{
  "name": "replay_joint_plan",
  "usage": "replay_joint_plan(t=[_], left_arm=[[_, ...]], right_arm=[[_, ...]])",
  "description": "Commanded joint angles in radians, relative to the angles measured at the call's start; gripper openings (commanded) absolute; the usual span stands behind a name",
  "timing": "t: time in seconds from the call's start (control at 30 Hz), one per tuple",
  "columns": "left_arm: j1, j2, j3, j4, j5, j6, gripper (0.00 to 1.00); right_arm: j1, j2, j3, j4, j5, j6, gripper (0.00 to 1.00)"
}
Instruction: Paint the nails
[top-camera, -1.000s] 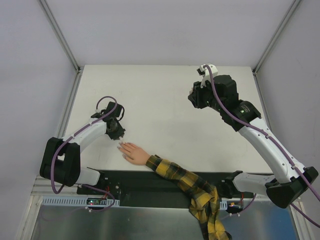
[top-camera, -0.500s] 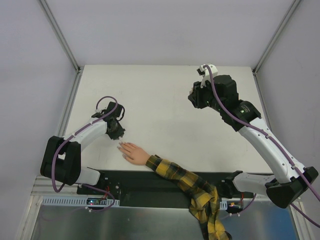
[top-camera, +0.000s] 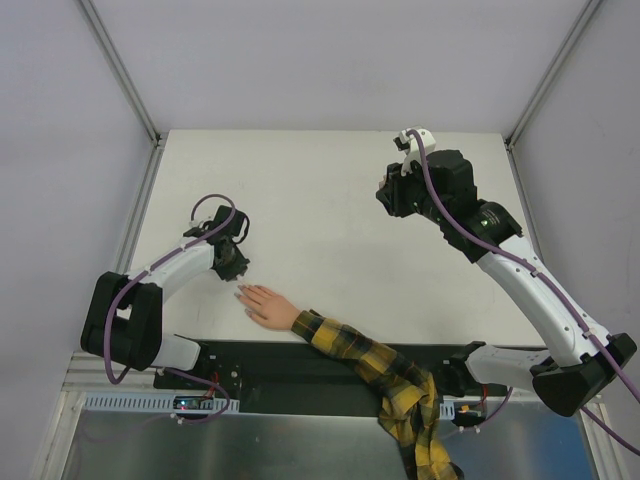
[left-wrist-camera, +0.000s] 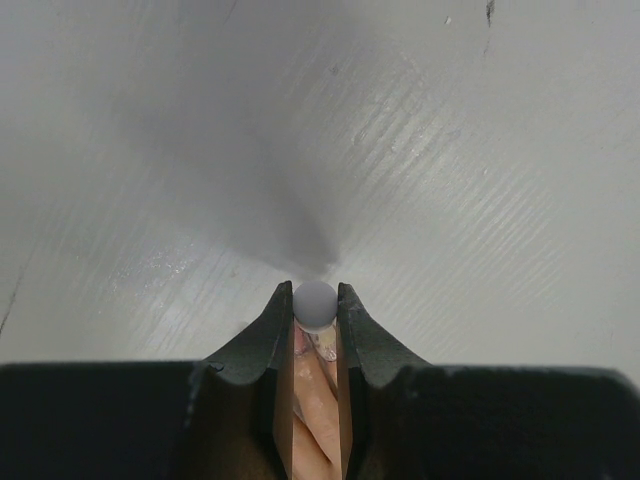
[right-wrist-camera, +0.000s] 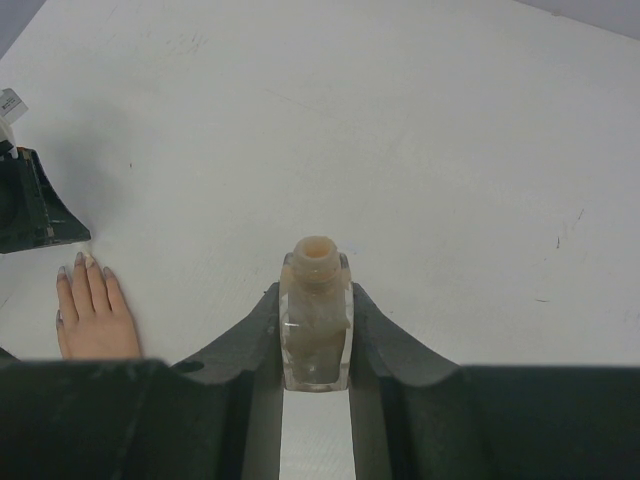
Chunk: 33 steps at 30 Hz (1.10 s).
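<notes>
The small flesh-coloured hand (top-camera: 268, 305) lies flat near the table's front edge, at the end of a yellow-and-black plaid sleeve (top-camera: 370, 365). Its pale nails (top-camera: 241, 292) point left and away. My left gripper (top-camera: 236, 268) hovers right over the fingertips, shut on a grey round-topped brush cap (left-wrist-camera: 315, 305). The hand's fingers (left-wrist-camera: 318, 390) and one nail (left-wrist-camera: 326, 347) show between the jaws below the cap. My right gripper (top-camera: 390, 195) is raised over the table's right part, shut on an open clear polish bottle (right-wrist-camera: 317, 310). The hand (right-wrist-camera: 92, 310) also shows in the right wrist view.
A black strip (top-camera: 250, 360) runs along the table's front edge under the sleeve. Grey walls with metal rails (top-camera: 125, 75) close in the white table (top-camera: 320, 230) on the left, right and back.
</notes>
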Motion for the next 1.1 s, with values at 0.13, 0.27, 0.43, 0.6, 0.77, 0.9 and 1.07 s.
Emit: replay_joint_plan(t=[0.13,0.27,0.43,0.6,0.77,0.9,1.07], left_arm=[[0.014,-0.015,-0.016,0.007,-0.026,-0.013,0.0],[0.014,-0.019,-0.015,0.007,-0.029,-0.007,0.0],[0.016,-0.025,-0.019,0.007,-0.032,-0.007,0.0],[0.027,-0.046,-0.021,0.002,-0.032,-0.001,0.0],[0.027,-0.075,0.013,-0.012,-0.011,0.033,0.0],[0.027,-0.1,0.033,-0.029,-0.006,0.052,0.0],[0.027,-0.08,0.018,-0.032,0.035,0.035,0.0]], right_arm=[[-0.004,0.0,0.034,0.025,0.003,-0.004,0.0],[-0.004,0.002,0.037,0.025,0.002,-0.003,0.0],[-0.004,0.003,0.038,0.025,0.0,-0.003,0.0],[-0.004,0.003,0.037,0.027,-0.002,-0.003,0.0],[-0.002,-0.002,0.032,0.035,-0.008,0.0,0.0],[-0.002,-0.011,0.025,0.038,-0.011,0.003,0.0],[-0.002,-0.021,0.015,0.039,-0.018,0.011,0.0]])
